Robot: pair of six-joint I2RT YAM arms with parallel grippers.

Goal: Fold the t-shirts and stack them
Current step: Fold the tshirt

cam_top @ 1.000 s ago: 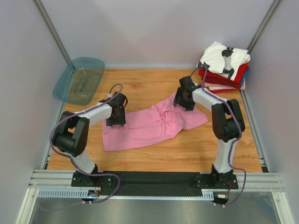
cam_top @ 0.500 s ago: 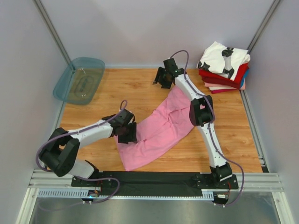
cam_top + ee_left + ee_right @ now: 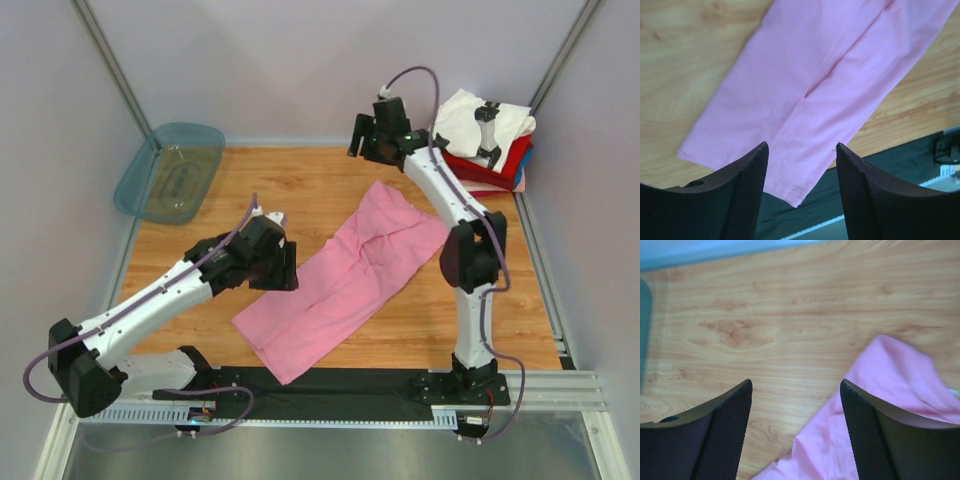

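Observation:
The pink t-shirt (image 3: 345, 275) lies folded lengthwise in a long diagonal strip from the near left to the far right of the wooden table. It also shows in the left wrist view (image 3: 825, 85) and the right wrist view (image 3: 900, 405). My left gripper (image 3: 285, 268) is open and empty, raised above the strip's near-left part. My right gripper (image 3: 362, 140) is open and empty, raised above the table just beyond the strip's far end. A stack of folded t-shirts (image 3: 482, 142), white with black print on top, red and blue below, sits at the far right corner.
A clear teal plastic tray (image 3: 170, 170) leans at the far left corner. The pink strip's near tip (image 3: 797, 200) hangs over the table's front edge onto the black base rail (image 3: 330, 385). Grey walls enclose the table.
Both grippers have let go of the pink shirt. The right arm rose and moved toward the far wall. The left arm lifted off the shirt. The strip now lies flatter and straighter.

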